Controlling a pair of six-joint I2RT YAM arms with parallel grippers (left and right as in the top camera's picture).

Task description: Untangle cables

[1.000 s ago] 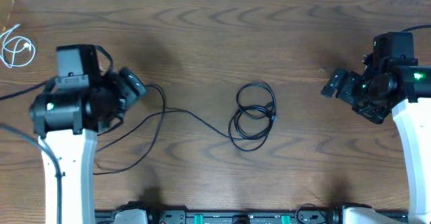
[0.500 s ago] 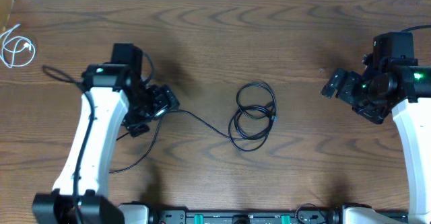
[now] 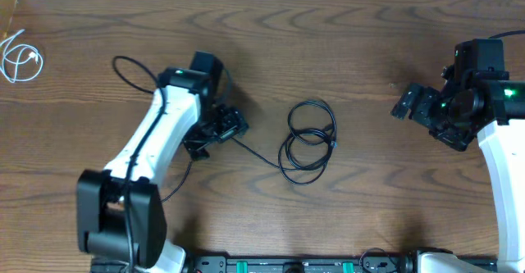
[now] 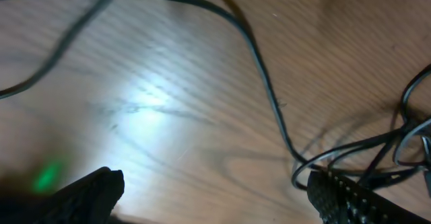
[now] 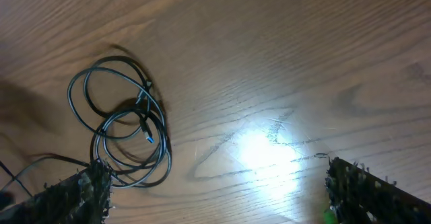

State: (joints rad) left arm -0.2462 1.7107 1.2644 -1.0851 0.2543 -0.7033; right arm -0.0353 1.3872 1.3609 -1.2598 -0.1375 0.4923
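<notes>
My left pincer (image 3: 230, 129) is spread wide over the straight tail of the black cable (image 3: 308, 142), which points ahead to stacked loops, their long axis crosswise to the tail. The right pincer (image 3: 408, 102) gapes too, well apart from them; the white cable (image 3: 18, 60) lies coiled far to the left of the left pincer

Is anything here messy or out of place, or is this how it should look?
Only the cords look untidy. A black cable lies in the middle in overlapping loops, with one strand trailing toward the left gripper. A small white cable sits alone, coiled, far off to the left. Nothing looks damaged or spilled.
</notes>
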